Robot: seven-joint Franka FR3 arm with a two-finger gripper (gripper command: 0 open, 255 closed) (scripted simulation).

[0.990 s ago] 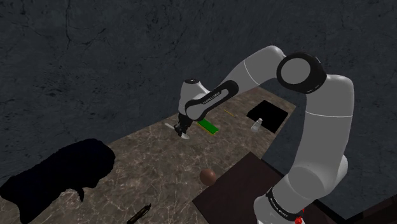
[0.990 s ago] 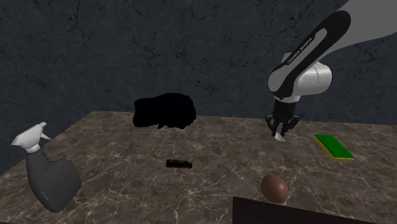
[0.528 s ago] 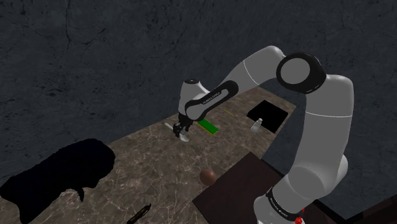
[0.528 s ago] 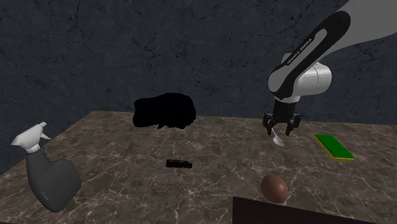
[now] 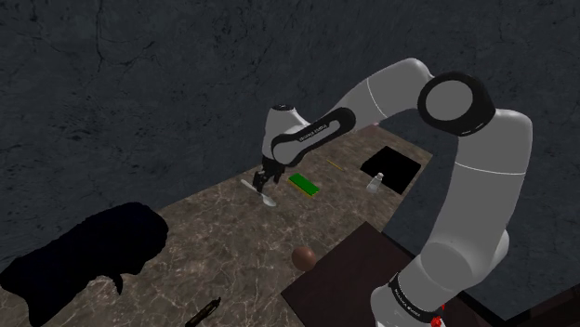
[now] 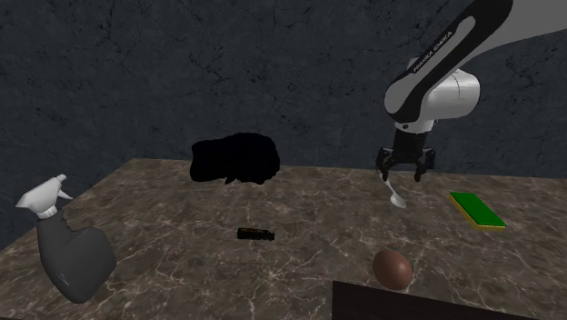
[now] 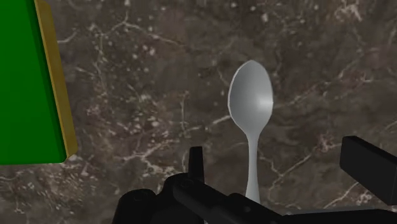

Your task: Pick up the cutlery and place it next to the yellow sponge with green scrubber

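A grey spoon [image 7: 250, 105] lies flat on the dark marble counter [image 6: 300, 218], close beside the sponge [image 7: 25, 83], which has a green top and a yellow side. My gripper [image 7: 280, 159] hangs just above the spoon's handle, open, its fingers [image 7: 196, 162] standing wide apart and touching nothing. In the second exterior view the gripper [image 6: 405, 168] hovers over the spoon [image 6: 394, 195], left of the sponge [image 6: 477, 210]. From the shoulder view the gripper [image 5: 267, 176] is above the spoon [image 5: 263, 193], with the sponge [image 5: 303, 184] just to its right.
A brown ball [image 6: 392, 267] rests near the dark stand [image 5: 344, 279]. A spray bottle [image 6: 68, 250] stands at the front left, a small dark object [image 6: 257, 234] mid-counter. A black area [image 6: 234, 159] sits at the back. A black square recess [image 5: 390, 169] and small white bottle [image 5: 374, 183] lie beyond the sponge.
The gripper went from shut on the spoon to open, then rose a little. The spoon now lies on the counter beside the sponge.
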